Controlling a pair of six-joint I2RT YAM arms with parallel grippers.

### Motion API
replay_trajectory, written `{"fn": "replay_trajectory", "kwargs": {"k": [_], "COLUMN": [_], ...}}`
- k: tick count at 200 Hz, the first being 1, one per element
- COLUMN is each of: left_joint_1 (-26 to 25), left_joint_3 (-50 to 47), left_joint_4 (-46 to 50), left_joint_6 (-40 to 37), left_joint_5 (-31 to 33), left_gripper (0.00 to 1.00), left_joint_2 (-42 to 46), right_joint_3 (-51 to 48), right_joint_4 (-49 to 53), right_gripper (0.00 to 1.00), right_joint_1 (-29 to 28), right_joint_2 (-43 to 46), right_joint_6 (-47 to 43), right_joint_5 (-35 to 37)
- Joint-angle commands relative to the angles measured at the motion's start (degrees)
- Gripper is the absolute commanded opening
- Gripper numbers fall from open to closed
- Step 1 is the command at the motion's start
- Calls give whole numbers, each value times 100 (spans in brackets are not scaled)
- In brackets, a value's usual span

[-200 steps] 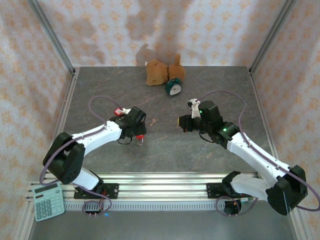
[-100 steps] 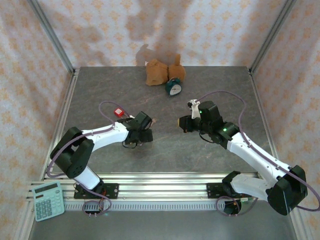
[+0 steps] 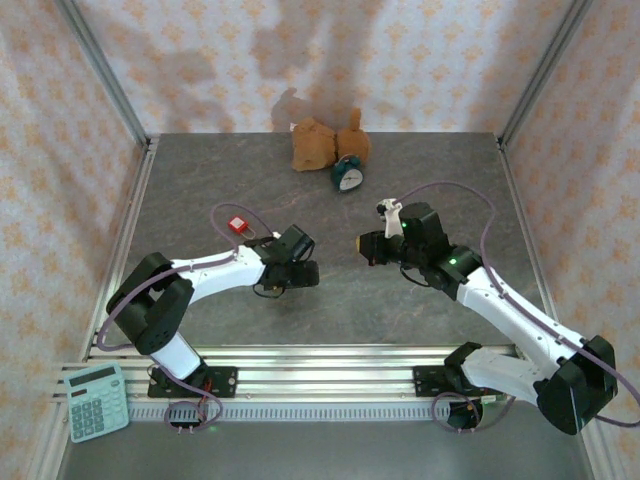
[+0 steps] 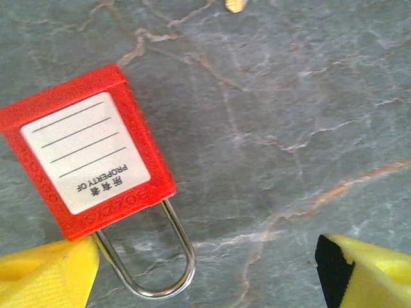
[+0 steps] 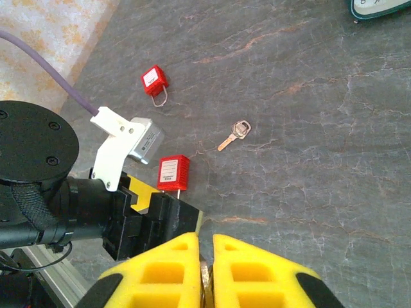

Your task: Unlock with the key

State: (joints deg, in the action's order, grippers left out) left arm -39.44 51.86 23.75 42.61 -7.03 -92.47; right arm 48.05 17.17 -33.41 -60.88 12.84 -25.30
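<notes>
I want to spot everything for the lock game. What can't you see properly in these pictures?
- Left wrist view: the key is cut off by the top edge.
- Top view: the left gripper covers the padlock beneath it.
- Right wrist view: the silvery sliver pinched in the right gripper is too small to name.

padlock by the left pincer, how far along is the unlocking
Done: nothing yet; the padlock lies flat, its shackle apparently closed. In hand: the open left pincer sits over the shackle without gripping; the right pincer is shut, a thin metal sliver between its pads, perhaps a key. Left: hold the padlock, insert a key, turn. One key lies on the table.
</notes>
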Motion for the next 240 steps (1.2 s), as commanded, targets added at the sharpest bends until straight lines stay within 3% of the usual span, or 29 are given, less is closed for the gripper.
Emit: {"fn": "replay_trajectory", "kwargs": {"k": [1, 18, 50, 84, 136, 240], "left_joint_1": [-144, -164, -160, -152, -152, 158], "left_joint_3": [153, 204, 546, 1106, 1616, 955], "left_joint_4": [-176, -10, 947, 1620, 1731, 1248], "left_joint_6": [30, -41, -165, -29, 336, 267], "left_joint_5": [-130, 18, 948, 1686, 2134, 1593], "left_gripper": [88, 87, 89, 92, 94, 90], "left_joint_2": [-76, -28, 95, -352, -829, -692], "right_joint_3": [-15, 7, -83, -198, -235, -411], "right_joint_4": [90, 129, 71, -50, -179, -234], "right_gripper": [10, 10, 10, 10, 10, 10], "right_joint_1": [15, 18, 19, 19, 18, 18], "right_joint_2": [147, 151, 241, 287, 411, 587], "right_joint_6": [-46, -45, 14, 102, 226, 293], "right_joint_5": [-28, -9, 14, 7, 55, 153]}}
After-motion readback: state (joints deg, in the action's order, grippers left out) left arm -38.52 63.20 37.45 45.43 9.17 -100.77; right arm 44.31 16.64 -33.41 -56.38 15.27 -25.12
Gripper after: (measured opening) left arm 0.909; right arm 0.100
